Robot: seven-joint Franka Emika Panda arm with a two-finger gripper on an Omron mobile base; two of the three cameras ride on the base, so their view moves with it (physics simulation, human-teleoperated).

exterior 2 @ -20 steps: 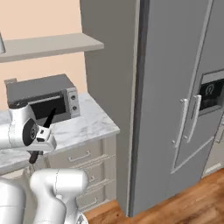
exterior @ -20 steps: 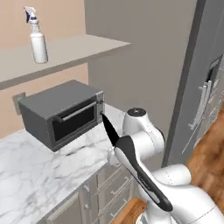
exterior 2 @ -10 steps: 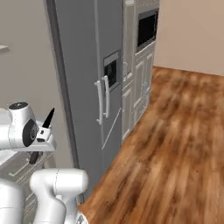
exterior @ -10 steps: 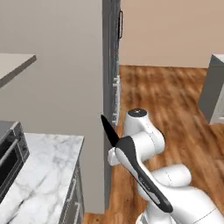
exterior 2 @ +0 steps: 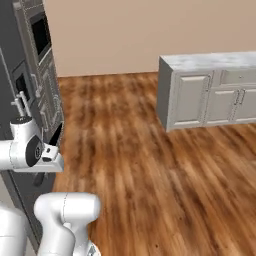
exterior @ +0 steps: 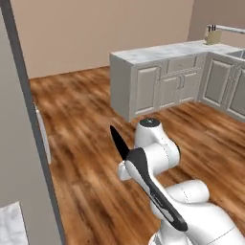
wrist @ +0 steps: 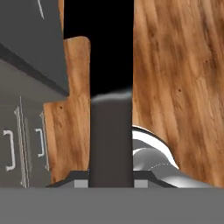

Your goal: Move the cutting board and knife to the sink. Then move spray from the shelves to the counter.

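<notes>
Gripping the knife (wrist: 111,87) between closed fingers, gripper (wrist: 111,177) raised over the wood floor (exterior: 86,162), black blade pointing upward beside the arm, white-topped cabinets (exterior: 162,86) well beyond

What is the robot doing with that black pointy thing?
The robot is carrying the knife. Its tool is shut on the knife, with the black blade pointing up past the white arm. The robot is out on the wooden floor, with a tall grey fridge close by on one side and white cabinets with a marble counter across the room. The knife is not in a sink yet.
</notes>
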